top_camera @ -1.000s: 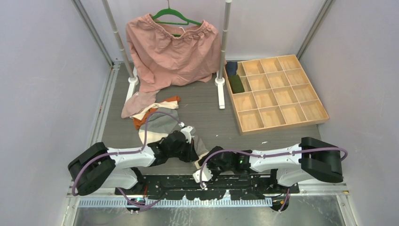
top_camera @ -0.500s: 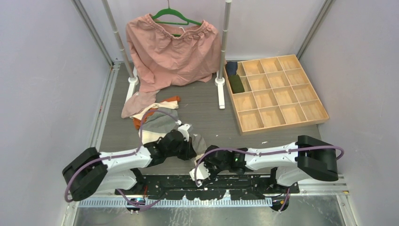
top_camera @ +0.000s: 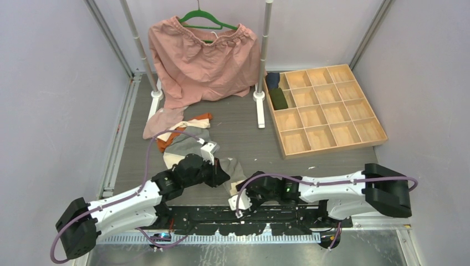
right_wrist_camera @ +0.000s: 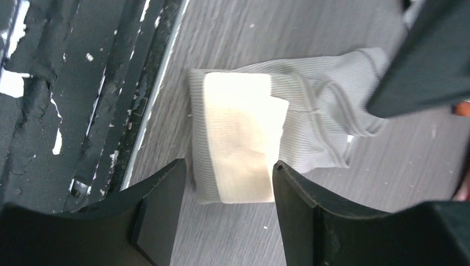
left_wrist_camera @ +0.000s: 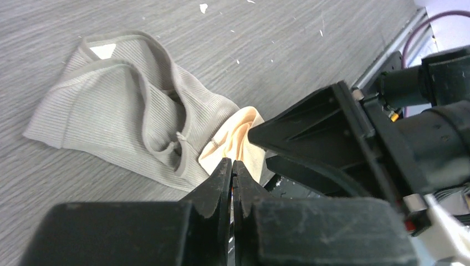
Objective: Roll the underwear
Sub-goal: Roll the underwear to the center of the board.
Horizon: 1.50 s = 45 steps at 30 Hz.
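A single piece of grey underwear (right_wrist_camera: 316, 119) is seen lying flat on the table (top_camera: 244, 127) just inside its near edge, between the two arms, with its cream lining (right_wrist_camera: 238, 133) turned up at the end closest to that edge. Its long axis is judged to run from the near edge inward toward the middle of the table, so the folded, cream-faced end is presented first to the right gripper (right_wrist_camera: 227, 169). That gripper is held directly over this end, its jaws spread wide on either side of the fold and nothing gripped; whether the fingertips touch the cloth cannot be told. The left gripper (left_wrist_camera: 231, 166) is shown pinched shut with no cloth visible between its fingers, its tips poised just beside the cream edge, close to the right arm. Of the two, the right gripper is placed better for the fold, while the far, looser end of the piece lies on the left gripper's side. The table is a grey wood-grain surface, flecked with small white crumbs. Little room is left on the near side, where a black rail (right_wrist_camera: 72, 100) runs along the edge; open surface is left on the far side. A heap of other underwear (top_camera: 180, 133) is seen toward the far left, a pink garment (top_camera: 202, 61) hung behind it, and a wooden tray (top_camera: 321, 136) set well apart at the far right.
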Each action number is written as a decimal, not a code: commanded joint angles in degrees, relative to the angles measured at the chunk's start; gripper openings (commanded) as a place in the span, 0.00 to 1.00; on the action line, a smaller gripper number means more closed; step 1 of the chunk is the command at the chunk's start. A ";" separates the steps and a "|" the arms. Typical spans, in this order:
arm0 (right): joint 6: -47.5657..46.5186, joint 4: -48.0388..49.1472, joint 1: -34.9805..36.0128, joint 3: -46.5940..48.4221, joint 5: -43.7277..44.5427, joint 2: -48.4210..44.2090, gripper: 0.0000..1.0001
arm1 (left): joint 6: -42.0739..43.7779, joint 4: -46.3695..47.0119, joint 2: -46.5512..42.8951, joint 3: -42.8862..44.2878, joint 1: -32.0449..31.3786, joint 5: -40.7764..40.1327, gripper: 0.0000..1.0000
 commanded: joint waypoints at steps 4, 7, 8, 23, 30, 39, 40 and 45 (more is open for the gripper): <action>5.57 13.26 0.08 -6.23 0.91 -12.16 0.69 | 0.87 6.49 0.45 -1.36 -1.26 7.63 0.03; 7.23 13.80 0.07 -8.14 2.05 -15.96 0.70 | 1.51 7.85 1.76 -0.28 -2.42 8.59 0.03; 7.76 13.75 0.06 -8.61 3.26 -16.87 0.70 | 1.88 8.22 2.46 0.14 -2.99 8.87 0.03; 18.51 17.87 0.05 -15.16 11.65 -28.36 0.64 | 3.07 13.07 16.01 3.67 -8.55 0.71 0.01; 18.48 15.17 0.09 -14.63 12.07 -29.82 0.64 | 3.22 13.85 19.12 3.76 -8.58 1.15 0.01; 16.89 13.20 0.11 -13.10 11.35 -28.21 0.65 | 3.07 12.14 17.93 2.03 -8.57 -0.84 0.01; 15.92 11.83 0.12 -12.59 10.72 -27.97 0.65 | 3.02 12.04 17.74 1.69 -8.57 -1.25 0.01; 12.52 5.77 0.07 -10.11 8.14 -26.91 0.69 | 3.01 12.02 17.79 0.76 -8.61 -2.11 0.01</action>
